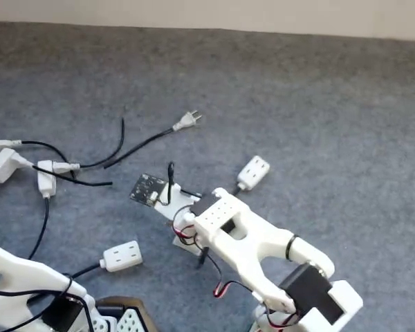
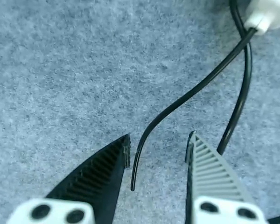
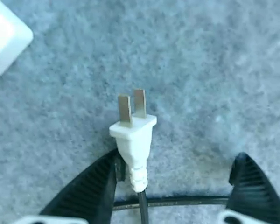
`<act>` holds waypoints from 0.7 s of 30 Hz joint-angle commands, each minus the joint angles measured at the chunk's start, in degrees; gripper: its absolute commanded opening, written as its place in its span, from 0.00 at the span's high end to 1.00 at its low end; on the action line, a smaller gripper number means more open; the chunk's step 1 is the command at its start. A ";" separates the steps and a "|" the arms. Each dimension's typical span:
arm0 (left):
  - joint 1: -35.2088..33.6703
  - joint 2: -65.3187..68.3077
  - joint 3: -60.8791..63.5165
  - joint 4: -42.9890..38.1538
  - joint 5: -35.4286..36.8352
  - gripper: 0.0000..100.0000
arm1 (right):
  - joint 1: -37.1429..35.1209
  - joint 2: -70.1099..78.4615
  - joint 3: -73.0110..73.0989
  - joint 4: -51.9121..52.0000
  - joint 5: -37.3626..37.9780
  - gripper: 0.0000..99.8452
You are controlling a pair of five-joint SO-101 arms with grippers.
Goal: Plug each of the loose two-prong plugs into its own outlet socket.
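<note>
Lying on the grey carpet (image 3: pixel 214 56) inside the wide-open right gripper (image 3: pixel 179 161), the white plastic two-prong plug (image 3: pixel 133 135) should handle light and rigid; grip its moulded body, not the limp black cord (image 3: pixel 177 201).

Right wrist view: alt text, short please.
A white two-prong plug lies on grey carpet between the right gripper's open black fingers, close against one, prongs pointing away. The corner of a white outlet socket sits farther off.
</note>
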 commanded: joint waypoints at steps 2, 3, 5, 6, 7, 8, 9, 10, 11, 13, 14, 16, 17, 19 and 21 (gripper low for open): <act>0.66 -3.56 -0.57 -0.35 0.18 0.79 | 1.89 -0.84 -1.45 4.62 0.00 0.85; 0.66 -3.56 -0.57 -0.35 0.18 0.79 | 1.63 -0.84 -2.42 6.46 0.00 0.91; 0.66 -3.56 -0.57 -0.35 0.18 0.79 | 1.63 -0.84 -4.35 9.63 0.00 0.99; 0.66 -3.56 -0.48 -0.35 0.18 0.79 | 1.63 -0.84 -5.23 10.59 0.00 1.00; 0.75 -3.56 -0.40 -0.35 0.18 0.79 | 1.63 -0.84 -5.85 11.30 0.00 0.99; 0.84 -3.56 -0.31 -0.26 0.18 0.79 | 1.71 -0.84 -6.46 11.74 0.09 0.99; 1.01 -3.56 -0.22 -0.09 0.18 0.79 | 1.89 -0.75 -6.73 11.74 0.09 0.99; 1.01 -3.56 -0.22 0.00 0.18 0.79 | 1.89 -0.48 -6.81 11.65 0.09 0.99; 1.10 -3.56 -0.22 0.00 0.18 0.79 | 1.80 -0.31 -6.81 11.56 0.09 0.99; 1.19 -3.74 -0.22 0.09 0.18 0.79 | 1.63 -0.31 -6.73 10.68 0.09 0.99; 1.27 -3.82 -0.22 0.09 0.18 0.79 | 1.63 -0.40 -6.55 9.89 -0.18 0.99; 1.27 -3.91 -0.22 0.09 0.18 0.79 | 1.89 -0.31 -6.64 9.19 -0.35 0.99; 1.27 -3.91 -0.22 0.09 0.18 0.79 | 1.89 -0.40 -6.73 9.27 -0.35 0.99; 1.27 -3.74 -0.22 0.09 0.18 0.79 | 1.89 -0.75 -6.73 9.45 -0.35 0.99; 1.27 -3.65 -0.22 0.09 0.18 0.79 | 1.89 -0.75 -6.90 9.45 -0.35 0.96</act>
